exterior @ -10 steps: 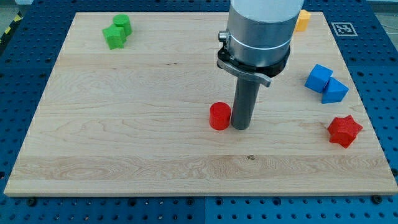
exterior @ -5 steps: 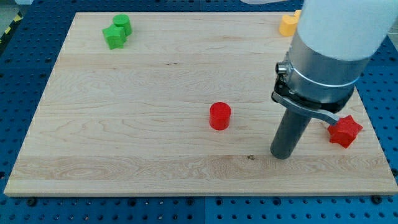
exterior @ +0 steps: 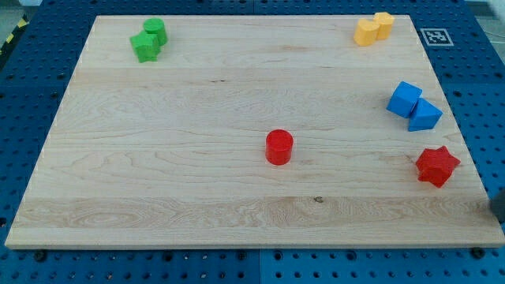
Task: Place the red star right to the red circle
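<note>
The red circle [exterior: 278,147] stands near the middle of the wooden board [exterior: 158,181]. The red star [exterior: 437,166] lies near the board's right edge, far to the right of the circle and a little lower. Only a dark blurred sliver of my rod shows at the view's right edge. My tip [exterior: 499,222] is off the board's right side, below and to the right of the red star, and touches no block.
Two green blocks [exterior: 147,40] sit at the top left. Two yellow blocks [exterior: 372,28] sit at the top right. A blue cube [exterior: 404,99] and a blue wedge-like block [exterior: 426,115] lie just above the red star.
The rod has moved from beside the red circle to the right and down, past the red star, almost out of view. No block has moved.
</note>
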Available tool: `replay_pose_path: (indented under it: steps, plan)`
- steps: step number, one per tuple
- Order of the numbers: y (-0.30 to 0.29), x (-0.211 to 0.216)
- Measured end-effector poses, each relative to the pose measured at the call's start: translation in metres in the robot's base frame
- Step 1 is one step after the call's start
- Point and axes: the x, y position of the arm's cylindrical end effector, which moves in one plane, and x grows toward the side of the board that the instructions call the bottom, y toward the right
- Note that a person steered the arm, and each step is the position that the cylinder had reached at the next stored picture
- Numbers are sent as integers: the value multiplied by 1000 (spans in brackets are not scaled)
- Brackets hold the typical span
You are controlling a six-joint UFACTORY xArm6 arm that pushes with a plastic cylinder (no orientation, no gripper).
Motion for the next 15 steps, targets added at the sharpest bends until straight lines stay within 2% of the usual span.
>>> replay_pose_path:
  steps: [1,2,3,6,10,12,15]
  plan:
    - [22,-32]
    - [18,-57]
    - [-17,-53]
    - [-42,-50]
    - [-87,-76]
    - [-71,-57]
    - [-180,-78]
